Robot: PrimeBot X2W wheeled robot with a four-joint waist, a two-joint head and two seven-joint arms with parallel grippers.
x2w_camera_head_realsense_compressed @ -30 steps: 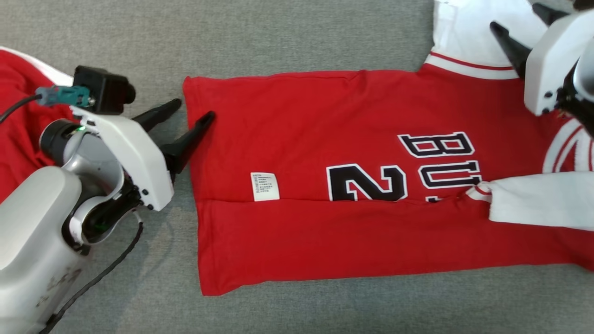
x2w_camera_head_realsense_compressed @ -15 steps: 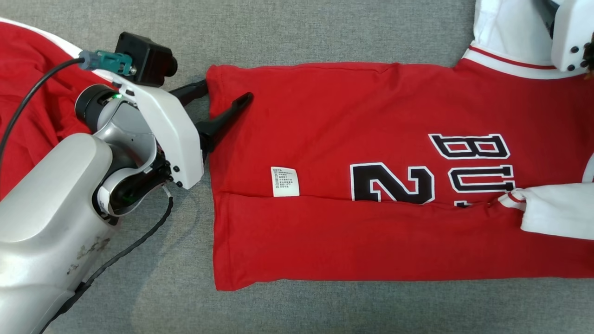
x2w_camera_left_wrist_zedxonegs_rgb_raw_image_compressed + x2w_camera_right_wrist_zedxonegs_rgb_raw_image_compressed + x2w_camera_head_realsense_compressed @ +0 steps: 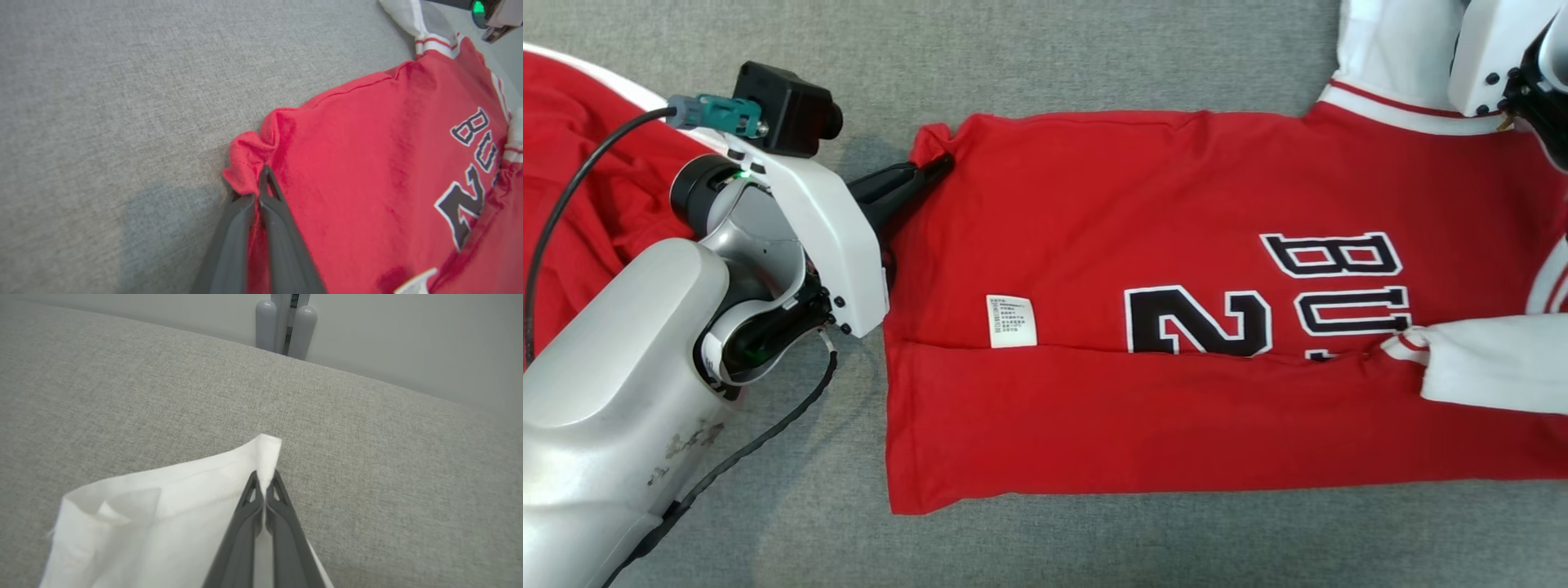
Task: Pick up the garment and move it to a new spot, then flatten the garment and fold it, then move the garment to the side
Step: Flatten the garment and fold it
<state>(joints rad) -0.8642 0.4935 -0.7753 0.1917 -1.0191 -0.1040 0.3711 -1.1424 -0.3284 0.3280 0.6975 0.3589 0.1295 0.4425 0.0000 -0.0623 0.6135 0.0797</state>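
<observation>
Well, shirt (image 3: 1143, 425): red with white sleeves, it lay spread on the grey surface (image 3: 1094, 57), hem toward the robot's left and collar end toward its right. Its near long edge was folded over along a crease running through the black number.
Hem corner (image 3: 245, 163): the far left corner, bunched into a small pucker.
Left gripper (image 3: 941, 162): jaws pressed together, pinching that corner. In the left wrist view red cloth ran between the two fingers (image 3: 282, 228).
White corner (image 3: 261, 449): a corner of the shirt's white part at its far right. Whether it was clear of the surface could not be told.
Right gripper (image 3: 264, 478): jaws closed on the white corner, a thin strip of white showing between them.
Housing (image 3: 1490, 49): white, at the top right of the head view, the fingers beyond it cut off by the frame.
Label (image 3: 1011, 321): white, on the red just above the crease, print too small to read.
Near sleeve (image 3: 1494, 376): white, folded across the red, cut off at the right edge.
Lettering (image 3: 1331, 255): "BU" and "2" were legible, the rest hidden under the fold and sleeve.
Other cloth (image 3: 580, 180): red with white trim, crumpled at the far left, apart from the shirt, partly behind the left arm.
Post (image 3: 286, 326): grey, beyond the surface's far edge.
</observation>
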